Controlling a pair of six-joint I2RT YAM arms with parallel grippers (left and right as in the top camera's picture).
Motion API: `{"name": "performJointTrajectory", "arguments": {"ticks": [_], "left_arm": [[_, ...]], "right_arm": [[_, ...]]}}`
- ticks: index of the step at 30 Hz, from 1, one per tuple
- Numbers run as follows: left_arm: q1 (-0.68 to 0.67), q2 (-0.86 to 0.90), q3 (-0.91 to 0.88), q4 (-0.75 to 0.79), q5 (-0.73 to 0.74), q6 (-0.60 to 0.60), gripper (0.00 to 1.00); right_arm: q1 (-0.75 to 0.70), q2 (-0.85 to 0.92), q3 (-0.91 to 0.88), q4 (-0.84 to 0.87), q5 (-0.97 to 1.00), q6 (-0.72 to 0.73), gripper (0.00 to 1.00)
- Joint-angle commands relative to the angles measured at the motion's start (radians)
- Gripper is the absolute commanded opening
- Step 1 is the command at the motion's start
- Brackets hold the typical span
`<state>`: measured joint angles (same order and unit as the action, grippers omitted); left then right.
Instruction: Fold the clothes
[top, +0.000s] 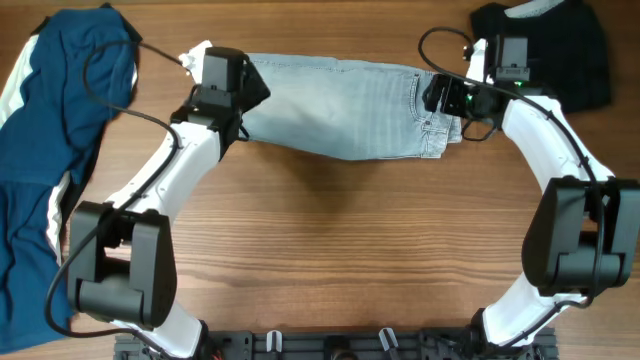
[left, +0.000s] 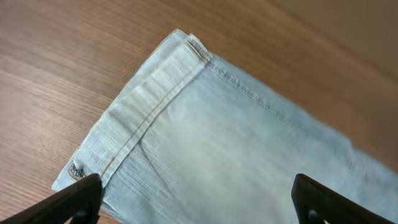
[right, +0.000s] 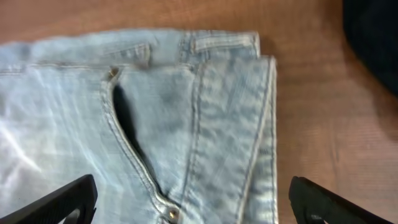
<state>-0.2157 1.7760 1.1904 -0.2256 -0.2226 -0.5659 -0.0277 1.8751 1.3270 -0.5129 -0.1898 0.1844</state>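
Light blue jeans (top: 340, 105) lie folded across the far middle of the table. My left gripper (top: 240, 95) is open above their left end; the left wrist view shows the hem (left: 155, 106) between its spread fingers (left: 196, 202). My right gripper (top: 440, 97) is open above their right end; the right wrist view shows the waistband and pocket (right: 186, 118) between its spread fingers (right: 193, 202). A blue garment with white stripes (top: 50, 150) lies at the left. A black garment (top: 555, 45) lies at the far right.
The wooden table (top: 350, 250) stretches in front of the jeans. The black garment's edge shows at the top right of the right wrist view (right: 373, 37). Arm cables loop over the blue garment (top: 105, 70) and near the black one.
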Motion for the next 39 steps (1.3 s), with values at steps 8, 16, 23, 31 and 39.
{"name": "performJointTrajectory", "arguments": {"ticks": [8,16,23,31,39], "left_arm": [[0.148,0.12,0.007,0.113,0.111,0.216,0.08],[0.136,0.289,0.007,0.151,0.11,0.271,0.04],[0.182,0.29,0.007,0.07,0.069,0.267,0.04],[0.18,0.29,0.007,0.025,0.074,0.209,0.04],[0.18,0.289,0.007,0.158,0.076,0.192,0.04]], "right_arm": [[-0.007,0.001,0.022,-0.001,-0.045,-0.025,0.89],[-0.008,0.001,0.022,-0.005,-0.043,-0.024,0.87],[-0.056,0.043,0.021,-0.021,-0.101,0.006,0.87],[-0.065,0.195,0.021,0.05,-0.216,-0.053,0.78],[-0.046,0.23,0.021,0.069,-0.261,-0.051,0.56]]}}
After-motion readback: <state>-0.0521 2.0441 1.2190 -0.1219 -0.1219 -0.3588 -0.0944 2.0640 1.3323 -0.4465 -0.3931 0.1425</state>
